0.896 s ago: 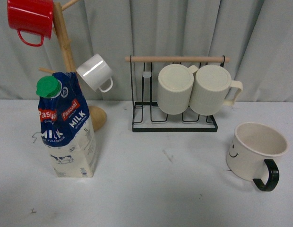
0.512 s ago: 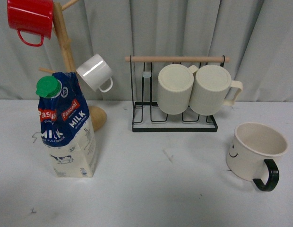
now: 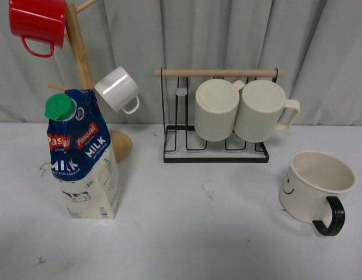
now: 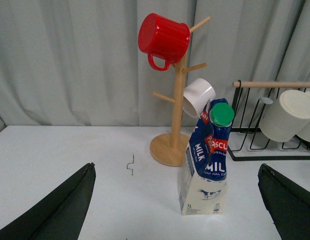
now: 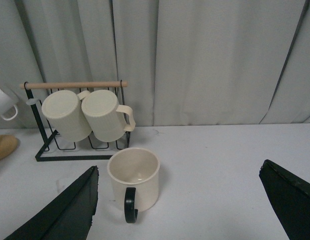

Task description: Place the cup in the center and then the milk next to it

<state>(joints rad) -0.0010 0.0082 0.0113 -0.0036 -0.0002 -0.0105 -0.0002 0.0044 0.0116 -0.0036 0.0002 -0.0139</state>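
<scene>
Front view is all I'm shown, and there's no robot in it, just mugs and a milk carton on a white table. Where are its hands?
Observer: Each wrist camera shows its own gripper. The left gripper is open, its two dark fingers spread wide, and the tall blue-and-white milk carton with a green cap stands ahead of them, untouched.
Operator: And the other hand?
Observer: The right gripper is open too. It faces the wide cream cup with a black loop handle and is apart from it.
Operator: Is anything in that cup?
Observer: The right wrist view looks down to its bottom, and it appears empty.
</scene>
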